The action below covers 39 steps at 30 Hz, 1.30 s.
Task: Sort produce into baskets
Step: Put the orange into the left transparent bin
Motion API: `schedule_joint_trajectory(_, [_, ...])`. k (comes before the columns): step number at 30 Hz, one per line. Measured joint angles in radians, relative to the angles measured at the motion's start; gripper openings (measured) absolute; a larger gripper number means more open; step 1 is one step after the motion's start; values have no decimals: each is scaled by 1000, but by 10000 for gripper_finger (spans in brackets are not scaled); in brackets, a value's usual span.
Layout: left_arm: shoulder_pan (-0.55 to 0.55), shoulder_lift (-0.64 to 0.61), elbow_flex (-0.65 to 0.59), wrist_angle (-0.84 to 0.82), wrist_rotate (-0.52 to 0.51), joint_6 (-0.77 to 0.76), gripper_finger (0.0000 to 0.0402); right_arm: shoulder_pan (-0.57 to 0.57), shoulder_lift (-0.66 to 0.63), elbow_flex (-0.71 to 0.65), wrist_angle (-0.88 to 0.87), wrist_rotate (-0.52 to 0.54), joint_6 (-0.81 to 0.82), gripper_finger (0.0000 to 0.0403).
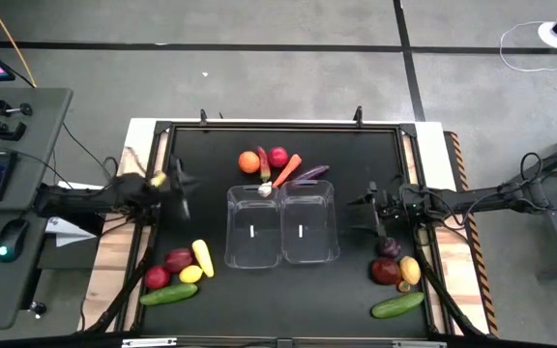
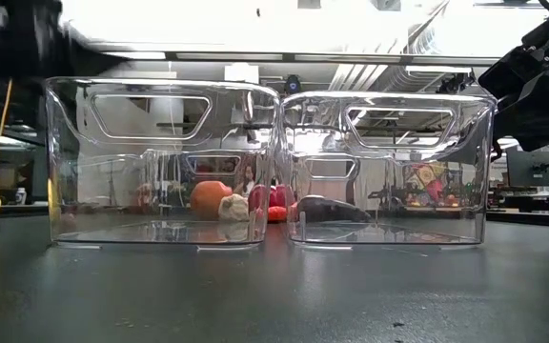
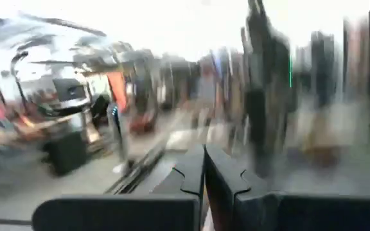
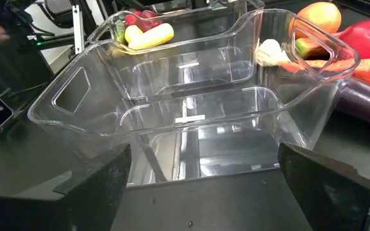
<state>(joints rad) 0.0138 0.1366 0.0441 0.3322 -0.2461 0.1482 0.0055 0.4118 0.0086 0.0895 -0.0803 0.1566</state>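
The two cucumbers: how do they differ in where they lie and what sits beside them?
The left cucumber lies at the table's front left, below a red apple and a lemon. The right cucumber lies at the front right, more tilted, with a yellow piece above it. Both are green, flat on the table, outside the bins.

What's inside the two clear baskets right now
Nothing: both baskets sit empty. The orange seen through them lies behind, on the table.

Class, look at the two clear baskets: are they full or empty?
Empty. Both baskets show bare floors from above; all produce lies on the table outside them.
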Motion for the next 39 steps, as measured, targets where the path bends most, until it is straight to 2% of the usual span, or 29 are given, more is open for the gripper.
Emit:
schedule_joint_trajectory(3, [0,31,0,233,-193,-387,0,0,0,0,0,0,0,387])
schedule_joint_trajectory(5, [1,48,2,375,-383,-625,0,0,0,0,0,0,0,387])
schedule_joint_trajectory(7, [8,77,24,405,-573,-795,0,0,0,0,0,0,0,387])
schedule_joint_trajectory(8, [16,98,40,384,-613,-846,0,0,0,0,0,0,0,387])
schedule_joint_trajectory(9, [27,124,64,354,-610,-884,0,0,0,0,0,0,0,387])
schedule_joint_trajectory(13, [106,304,212,206,-415,-1070,0,0,0,0,0,0,0,387])
schedule_joint_trajectory(16, [219,478,367,45,-178,-1139,0,0,0,0,0,0,0,387])
schedule_joint_trajectory(18, [336,572,479,-140,10,-1153,0,0,0,0,0,0,0,387])
schedule_joint_trajectory(20, [481,656,597,-351,222,-1098,0,0,0,0,0,0,0,387])
schedule_joint_trajectory(22, [630,736,690,-523,416,-981,0,0,0,0,0,0,0,387])
schedule_joint_trajectory(25, [814,854,774,-598,636,-805,0,0,0,0,0,0,0,387])
schedule_joint_trajectory(28, [926,957,810,-581,821,-745,1,0,0,0,-1,0,0,387])
schedule_joint_trajectory(30, [958,1011,814,-576,906,-739,6,0,0,0,-1,0,0,387])
schedule_joint_trajectory(33, [944,1065,814,-574,976,-719,24,0,0,0,-1,0,0,387])
schedule_joint_trajectory(39, [807,1088,814,-534,995,-709,90,0,0,0,-3,0,0,387])
